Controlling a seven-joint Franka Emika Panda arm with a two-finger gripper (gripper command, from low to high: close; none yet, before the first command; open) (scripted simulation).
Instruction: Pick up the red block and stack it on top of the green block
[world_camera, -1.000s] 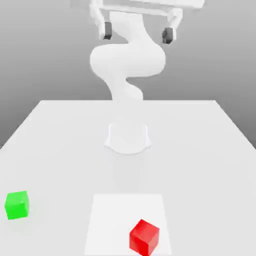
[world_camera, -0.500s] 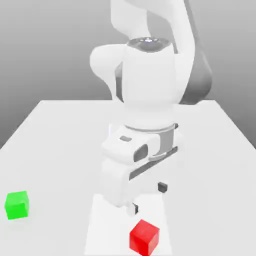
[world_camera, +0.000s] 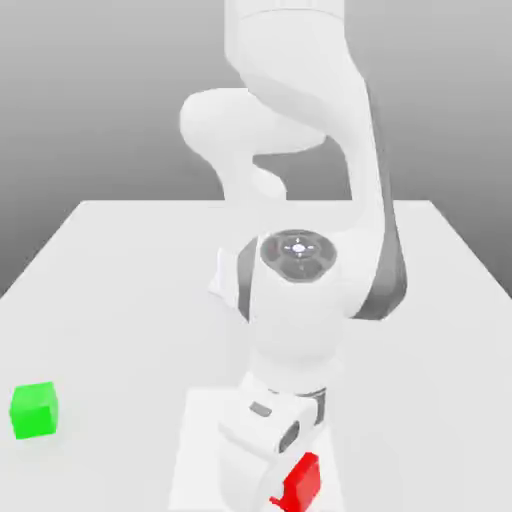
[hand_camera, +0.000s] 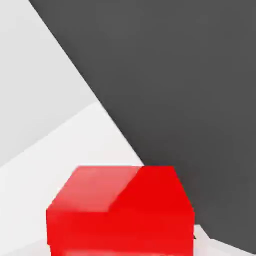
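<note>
The red block (world_camera: 305, 478) lies on the table near the front edge, partly covered by my hand. My gripper (world_camera: 288, 492) has come down over it and stands shut on the red block, which still rests on the surface. The hand view has the red block (hand_camera: 120, 210) very close, with its top face and one side showing. The green block (world_camera: 34, 410) sits alone on the table at the exterior view's left, well apart from the gripper.
The white table (world_camera: 120, 280) carries a paler square patch (world_camera: 200, 440) under the red block. My bulky white arm (world_camera: 300, 300) bends forward over the middle of the table. The table's front edge runs close beside the red block.
The arm has swung down from high above to the red block. The fingers, open before, have shut on the block. Neither block has shifted.
</note>
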